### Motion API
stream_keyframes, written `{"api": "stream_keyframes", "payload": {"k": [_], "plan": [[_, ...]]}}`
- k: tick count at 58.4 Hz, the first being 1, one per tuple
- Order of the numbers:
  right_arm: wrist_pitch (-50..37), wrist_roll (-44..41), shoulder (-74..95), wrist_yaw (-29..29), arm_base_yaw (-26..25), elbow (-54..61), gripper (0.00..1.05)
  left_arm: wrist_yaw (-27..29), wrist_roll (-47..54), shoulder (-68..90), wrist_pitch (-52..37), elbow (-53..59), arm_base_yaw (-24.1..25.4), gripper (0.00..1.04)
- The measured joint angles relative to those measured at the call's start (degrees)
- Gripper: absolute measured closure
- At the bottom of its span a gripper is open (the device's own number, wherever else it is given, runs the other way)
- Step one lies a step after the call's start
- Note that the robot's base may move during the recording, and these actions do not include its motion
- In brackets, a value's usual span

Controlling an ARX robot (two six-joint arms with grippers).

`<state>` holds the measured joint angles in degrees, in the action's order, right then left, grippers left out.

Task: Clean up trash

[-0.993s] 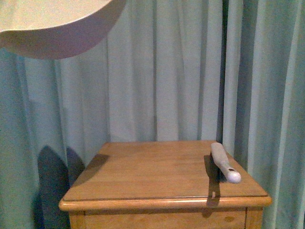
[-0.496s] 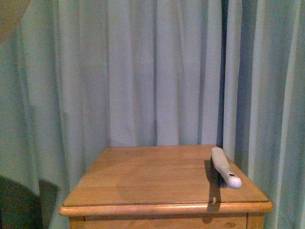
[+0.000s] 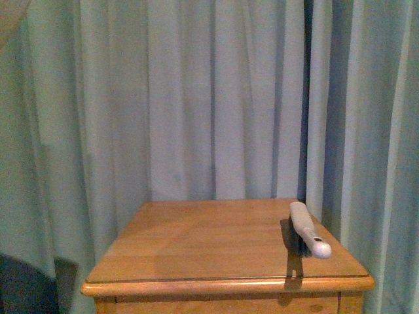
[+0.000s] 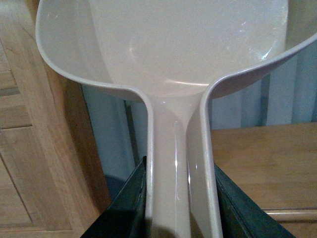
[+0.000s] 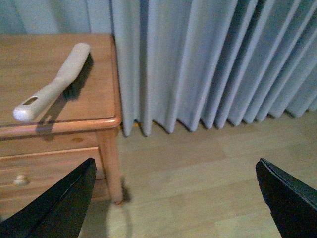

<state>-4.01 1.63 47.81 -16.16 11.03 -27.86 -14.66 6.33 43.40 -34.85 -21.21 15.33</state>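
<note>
The trash is out of view in every frame. My left gripper is shut on the handle of a beige plastic dustpan, with the dark fingers pressed against both sides of the handle. The pan's scoop looks empty. In the front view only a sliver of the dustpan shows at the top left corner. My right gripper is open above bare wooden floor, beside the nightstand's leg, with nothing between its fingers.
A wooden nightstand stands before a pale blue curtain. A beige hand brush with dark bristles lies near its right edge; the brush also shows in the right wrist view. Wooden furniture stands close to the dustpan.
The dustpan has left the front view toward the upper left, from filling the top left corner to a mere sliver. Its shadow on the nightstand is gone. The brush has not moved.
</note>
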Motion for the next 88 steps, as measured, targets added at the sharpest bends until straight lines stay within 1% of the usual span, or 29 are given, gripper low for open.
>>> {"api": "stream_keyframes", "payload": {"k": [5,13,23,32,43,55,88], "plan": [[6.4,4.3,10.5,4.3,-0.6,-10.8,0.07,0.0,0.0,0.0,0.0,0.0,0.0,0.77],[15.3,9.0,25.6,7.5,-0.6,-26.6,0.07,0.0,0.0,0.0,0.0,0.0,0.0,0.77],[24.7,15.1,40.6,9.0,0.0,-43.8,0.07,0.0,-0.1,0.0,0.0,0.0,0.0,0.77],[30.0,19.5,50.1,10.1,2.5,-53.0,0.07,0.0,-0.1,0.0,0.0,0.0,0.0,0.77],[30.9,22.9,57.9,10.2,4.9,-59.4,0.07,0.0,-0.1,0.0,0.0,0.0,0.0,0.77],[32.1,25.0,63.8,9.7,5.0,-64.8,0.07,0.0,-0.1,0.0,0.0,0.0,0.0,0.77],[31.9,27.3,72.7,8.9,7.9,-71.0,0.07,0.0,-0.2,0.0,0.0,0.0,0.0,0.77]]}}
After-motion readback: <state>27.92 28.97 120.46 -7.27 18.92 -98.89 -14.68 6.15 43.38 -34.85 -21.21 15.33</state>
